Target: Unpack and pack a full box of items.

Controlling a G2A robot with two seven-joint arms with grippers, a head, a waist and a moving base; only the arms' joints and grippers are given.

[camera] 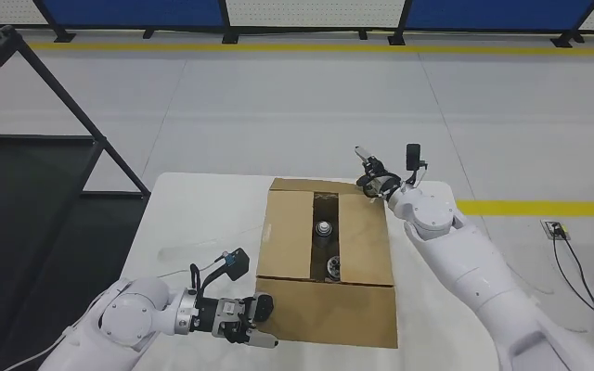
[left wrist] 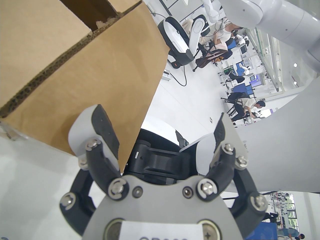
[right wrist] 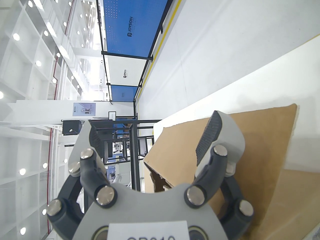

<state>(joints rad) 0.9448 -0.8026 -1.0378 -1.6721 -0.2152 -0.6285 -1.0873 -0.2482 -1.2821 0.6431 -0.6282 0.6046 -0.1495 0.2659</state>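
Observation:
A brown cardboard box [camera: 288, 236] stands in the middle of the white table [camera: 186, 213]. Its top flaps lie nearly flat with a narrow gap between them, where a bottle top [camera: 324, 228] and a second item [camera: 332, 267] show. My left gripper [camera: 263, 320] is at the box's near left corner, open. In the left wrist view a flap corner [left wrist: 120, 116] reaches in between the gripper's [left wrist: 162, 126] fingers, close to one pad [left wrist: 105, 126]. My right gripper [camera: 367, 167] hovers at the far right corner, open and holding nothing. The box flap [right wrist: 262, 138] lies close to the right gripper [right wrist: 152, 136].
A black metal frame [camera: 56, 139] stands off the table's left side. Bare tabletop lies left of the box and a narrow strip to its right. Blue panels [camera: 130, 11] and a yellow floor line [camera: 306, 46] are far behind.

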